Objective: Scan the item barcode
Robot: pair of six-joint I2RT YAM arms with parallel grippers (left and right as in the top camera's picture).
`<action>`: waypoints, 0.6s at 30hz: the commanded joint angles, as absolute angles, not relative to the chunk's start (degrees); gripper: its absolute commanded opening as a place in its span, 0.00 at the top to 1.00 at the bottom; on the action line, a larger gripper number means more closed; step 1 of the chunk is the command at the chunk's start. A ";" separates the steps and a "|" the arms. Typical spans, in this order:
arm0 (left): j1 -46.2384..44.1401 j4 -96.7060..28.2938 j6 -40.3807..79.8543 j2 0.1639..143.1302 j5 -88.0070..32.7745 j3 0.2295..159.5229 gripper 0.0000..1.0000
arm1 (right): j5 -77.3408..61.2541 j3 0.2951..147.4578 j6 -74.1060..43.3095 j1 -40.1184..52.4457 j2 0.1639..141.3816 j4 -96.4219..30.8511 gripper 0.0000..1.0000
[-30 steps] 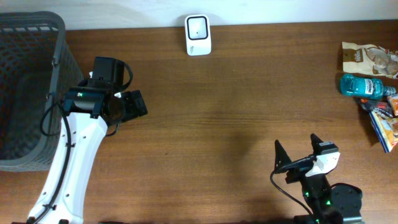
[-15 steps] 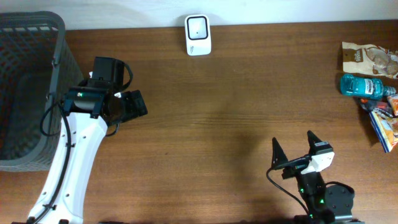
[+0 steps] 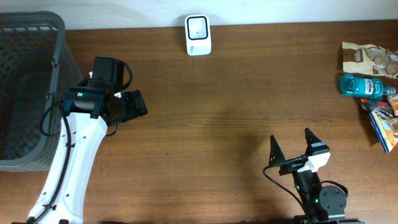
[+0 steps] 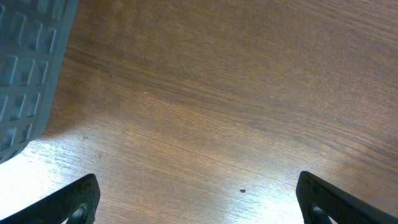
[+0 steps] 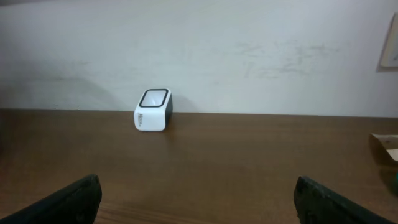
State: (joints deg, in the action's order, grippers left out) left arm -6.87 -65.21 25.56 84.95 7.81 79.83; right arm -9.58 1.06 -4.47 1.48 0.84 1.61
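The white barcode scanner (image 3: 198,34) stands at the table's far edge, its dark window facing up; the right wrist view has the scanner (image 5: 153,109) against the wall. The items lie at the far right: a snack bag (image 3: 370,59), a blue bottle (image 3: 364,85) and a colourful packet (image 3: 384,124). My right gripper (image 3: 290,135) is near the front edge, open and empty, well left of the items. Beside the basket, my left gripper (image 3: 134,104) is open over bare wood, its fingers (image 4: 78,200) wide apart.
A grey mesh basket (image 3: 25,93) fills the far left corner, and its wall (image 4: 25,74) shows in the left wrist view. A pale wall runs behind the table's far edge. Brown wood lies between the scanner and both grippers.
My right gripper has shifted slightly to the left near the front edge. The left arm has not moved. Both grippers stay open.
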 commanded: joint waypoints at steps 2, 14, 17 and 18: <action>-6.59 -65.23 26.24 84.29 8.43 80.40 0.01 | -6.96 0.32 -4.47 0.99 0.19 0.38 0.02; -6.59 -65.25 26.24 84.29 8.43 80.40 0.01 | -3.79 0.32 -3.20 0.99 0.19 -4.32 0.02; -6.59 -65.23 26.24 84.29 8.43 80.40 0.01 | -2.92 0.32 -3.20 0.99 0.19 -4.49 0.02; -6.59 -65.25 26.24 84.29 8.43 80.40 0.01 | -2.98 0.32 -3.22 0.99 0.19 -4.49 0.02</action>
